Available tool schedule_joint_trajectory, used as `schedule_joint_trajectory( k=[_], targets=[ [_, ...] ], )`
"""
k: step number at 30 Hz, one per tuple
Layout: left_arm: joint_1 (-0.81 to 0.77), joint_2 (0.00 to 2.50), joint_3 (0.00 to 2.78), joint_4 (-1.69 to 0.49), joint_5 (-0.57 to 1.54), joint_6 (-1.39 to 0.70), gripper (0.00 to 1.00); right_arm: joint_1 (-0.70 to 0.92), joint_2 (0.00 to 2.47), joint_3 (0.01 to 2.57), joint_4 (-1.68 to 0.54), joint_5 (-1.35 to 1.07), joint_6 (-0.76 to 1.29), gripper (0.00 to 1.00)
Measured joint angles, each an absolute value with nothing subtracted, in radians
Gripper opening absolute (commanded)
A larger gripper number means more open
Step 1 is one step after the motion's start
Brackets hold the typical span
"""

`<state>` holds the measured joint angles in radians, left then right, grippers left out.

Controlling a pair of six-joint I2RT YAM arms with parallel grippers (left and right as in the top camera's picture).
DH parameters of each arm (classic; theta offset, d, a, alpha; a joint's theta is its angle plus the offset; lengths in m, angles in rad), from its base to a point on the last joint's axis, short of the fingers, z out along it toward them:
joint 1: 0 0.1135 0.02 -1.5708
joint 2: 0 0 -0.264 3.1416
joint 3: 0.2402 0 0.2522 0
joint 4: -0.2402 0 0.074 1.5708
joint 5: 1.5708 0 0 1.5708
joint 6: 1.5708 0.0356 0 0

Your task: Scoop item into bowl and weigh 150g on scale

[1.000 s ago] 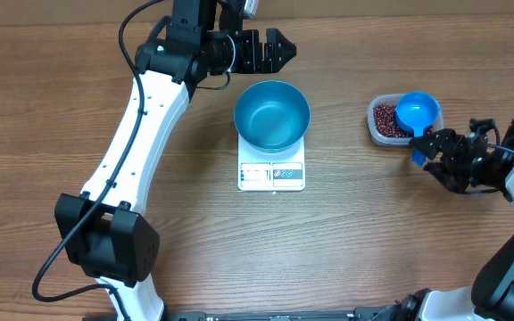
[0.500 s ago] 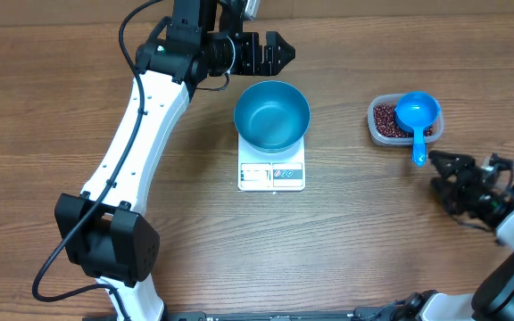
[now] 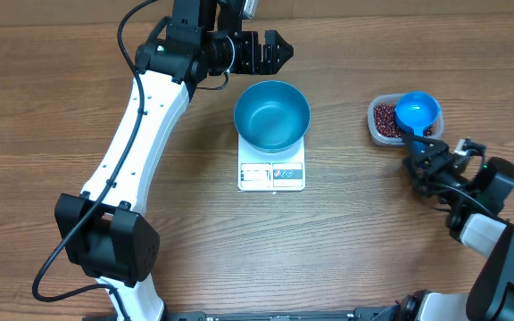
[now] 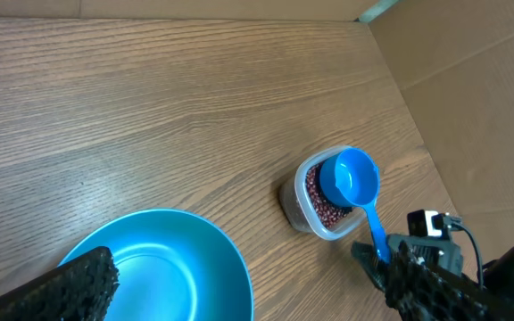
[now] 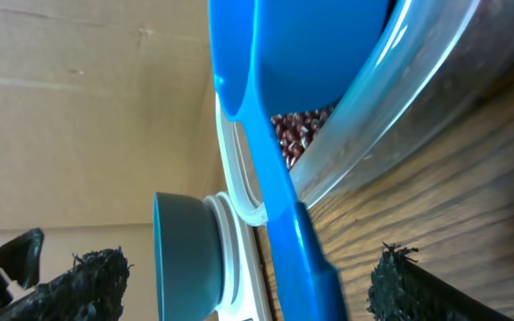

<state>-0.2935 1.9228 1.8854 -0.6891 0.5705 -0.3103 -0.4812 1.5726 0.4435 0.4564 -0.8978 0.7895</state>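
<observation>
Bench (image 3: 373,250): wood grain, carries everything below.
My left arm (image 3: 141,116): white links, reaching across the far left of the bench.
Bowl (image 3: 272,114): deep blue, round, upright on the scale and covering most of its platform; inside shows smooth blue.
Scale (image 3: 271,174): white square at bench centre, display edge toward me; reading too small to make out.
My left pincer (image 3: 284,51): jaws spread wide, gripping nothing, hanging just beyond the far rim of the bowl and clear of it.
Tub (image 3: 372,120): clear plastic, well to the right of the scale.
Scoop (image 3: 416,111): blue, cup resting on the tub's right side, handle slanting down off the rim toward my right pincer.
My right pincer (image 3: 420,160): open, down at the scoop's handle end. In the wrist view my fingers (image 5: 96,276) stand one on each side of the handle with a gap on both sides, so nothing is clamped.
Beans (image 3: 385,116): dark red-brown heap, all in the tub, partly under the scoop cup.
</observation>
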Motion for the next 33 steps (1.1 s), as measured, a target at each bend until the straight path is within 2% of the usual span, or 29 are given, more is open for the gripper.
schedule_joint_trajectory(
  k=[4, 10, 11, 29, 33],
  targets=[
    [-0.294, 1.922, 1.885, -0.693, 0.570, -0.310, 1.00, -0.445, 1.573, 0.443, 0.486, -0.821, 0.826, 0.81],
    [-0.294, 1.923, 1.885, -0.704, 0.570, -0.309, 1.00, -0.445, 1.573, 0.441, 0.497, -0.730, 0.856, 0.55],
    [-0.294, 1.923, 1.885, -0.704, 0.570, -0.306, 1.00, -0.445, 1.573, 0.440, 0.503, -0.722, 0.857, 0.53],
    [-0.294, 1.923, 1.885, -0.704, 0.570, -0.303, 1.00, -0.444, 1.573, 0.437, 0.585, -0.682, 0.889, 0.39],
    [-0.294, 1.922, 1.885, -0.704, 0.570, -0.303, 1.00, -0.430, 1.573, 0.437, 0.585, -0.666, 0.893, 0.39]
  ],
)
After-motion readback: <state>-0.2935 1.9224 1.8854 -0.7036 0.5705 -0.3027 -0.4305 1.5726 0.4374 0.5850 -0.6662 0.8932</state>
